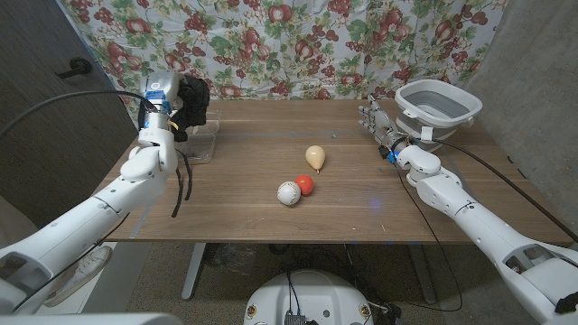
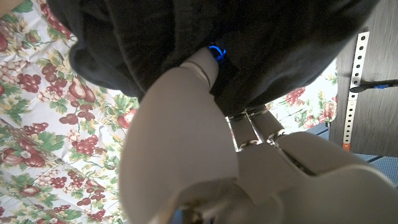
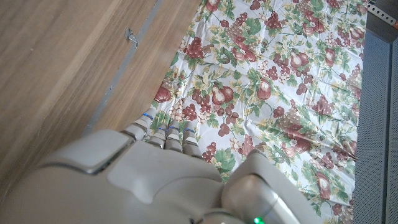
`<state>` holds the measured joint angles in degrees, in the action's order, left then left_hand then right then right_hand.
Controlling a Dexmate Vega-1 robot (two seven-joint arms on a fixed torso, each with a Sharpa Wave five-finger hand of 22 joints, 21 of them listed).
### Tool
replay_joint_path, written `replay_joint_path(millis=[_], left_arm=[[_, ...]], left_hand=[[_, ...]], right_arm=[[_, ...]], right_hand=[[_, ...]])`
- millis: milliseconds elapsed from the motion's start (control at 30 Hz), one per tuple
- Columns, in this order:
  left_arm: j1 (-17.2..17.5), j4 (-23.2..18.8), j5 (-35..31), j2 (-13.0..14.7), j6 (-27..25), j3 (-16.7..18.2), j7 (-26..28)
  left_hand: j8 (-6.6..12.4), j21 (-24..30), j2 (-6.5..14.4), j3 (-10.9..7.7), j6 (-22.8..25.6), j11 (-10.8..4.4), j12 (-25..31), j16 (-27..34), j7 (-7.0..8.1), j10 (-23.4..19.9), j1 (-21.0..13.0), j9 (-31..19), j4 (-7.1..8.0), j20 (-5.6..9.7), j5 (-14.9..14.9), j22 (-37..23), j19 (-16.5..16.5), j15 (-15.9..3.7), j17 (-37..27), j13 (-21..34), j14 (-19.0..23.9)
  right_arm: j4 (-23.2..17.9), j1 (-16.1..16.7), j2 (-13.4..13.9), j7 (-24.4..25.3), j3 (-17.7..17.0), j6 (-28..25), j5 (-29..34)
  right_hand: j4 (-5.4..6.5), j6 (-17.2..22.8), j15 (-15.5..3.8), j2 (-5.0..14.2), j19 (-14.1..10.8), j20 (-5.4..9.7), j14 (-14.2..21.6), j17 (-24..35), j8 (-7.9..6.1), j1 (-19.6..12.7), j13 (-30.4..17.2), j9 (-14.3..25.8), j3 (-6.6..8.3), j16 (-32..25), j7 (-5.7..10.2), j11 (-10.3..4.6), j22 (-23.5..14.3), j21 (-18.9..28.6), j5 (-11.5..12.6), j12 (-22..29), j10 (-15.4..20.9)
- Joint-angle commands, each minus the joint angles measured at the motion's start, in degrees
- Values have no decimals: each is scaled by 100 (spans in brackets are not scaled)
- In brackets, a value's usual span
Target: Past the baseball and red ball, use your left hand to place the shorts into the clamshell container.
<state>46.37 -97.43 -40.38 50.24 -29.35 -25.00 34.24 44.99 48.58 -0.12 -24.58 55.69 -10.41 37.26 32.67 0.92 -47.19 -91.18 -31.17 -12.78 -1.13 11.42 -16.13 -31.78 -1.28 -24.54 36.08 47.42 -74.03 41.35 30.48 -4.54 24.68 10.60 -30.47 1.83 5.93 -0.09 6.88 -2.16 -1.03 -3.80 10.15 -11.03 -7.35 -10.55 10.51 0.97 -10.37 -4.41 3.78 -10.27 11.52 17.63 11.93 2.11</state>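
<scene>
My left hand [image 1: 177, 101] is raised above the table's far left and grips the black shorts [image 1: 193, 101], bunched into a dark wad. In the left wrist view the shorts [image 2: 186, 37] cover only part of the fingers [image 2: 205, 62]. Just below and in front of them sits the clear clamshell container [image 1: 203, 143], lid open. A black cord [image 1: 183, 185] dangles from the left arm. The baseball [image 1: 288, 193] and red ball [image 1: 305, 183] lie side by side at mid-table. My right hand [image 1: 376, 122] stands at the far right, fingers apart, holding nothing.
A cream pear-shaped object [image 1: 314, 157] lies just behind the two balls. A grey tub [image 1: 437, 101] stands at the table's far right corner behind my right hand. A floral cloth [image 1: 298, 45] hangs behind the table.
</scene>
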Motion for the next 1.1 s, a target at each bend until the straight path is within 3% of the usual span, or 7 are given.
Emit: replay_joint_path(millis=[33,633,1100], left_arm=[[-124,-27,-493,39,-302,-328,-115],[-109,-60,-1092,113,-667,-706,-223],[-239,34,-1621,174,-964,-1058,-619]], left_hand=[[30,772,83,-290,160,-3,-45,44,-56,-68,-55,48,338,1443,49,-963,-434,-957,-1438,-17,444],[4,787,88,-281,230,-48,-50,44,-10,-115,-67,149,331,1437,56,-972,-420,-968,-1458,-39,431],[51,781,121,-273,465,-28,-78,29,-104,-160,-94,207,327,1452,63,-980,-354,-975,-1439,-95,395]], right_arm=[[-2,25,28,-24,-26,10,-23],[14,47,49,-80,-33,6,-61],[49,2,27,-110,3,-6,-38]], right_hand=[[13,58,-11,18,-4,-22,22,15,3,-66,-6,13,20,-16,14,20,-8,-18,-26,21,1],[13,64,-9,17,-2,-20,23,15,1,-65,-6,13,26,-16,11,23,-8,-18,-31,22,6],[13,66,-6,17,1,-21,22,15,1,-63,-6,14,30,-16,6,17,-8,-19,-37,21,4]])
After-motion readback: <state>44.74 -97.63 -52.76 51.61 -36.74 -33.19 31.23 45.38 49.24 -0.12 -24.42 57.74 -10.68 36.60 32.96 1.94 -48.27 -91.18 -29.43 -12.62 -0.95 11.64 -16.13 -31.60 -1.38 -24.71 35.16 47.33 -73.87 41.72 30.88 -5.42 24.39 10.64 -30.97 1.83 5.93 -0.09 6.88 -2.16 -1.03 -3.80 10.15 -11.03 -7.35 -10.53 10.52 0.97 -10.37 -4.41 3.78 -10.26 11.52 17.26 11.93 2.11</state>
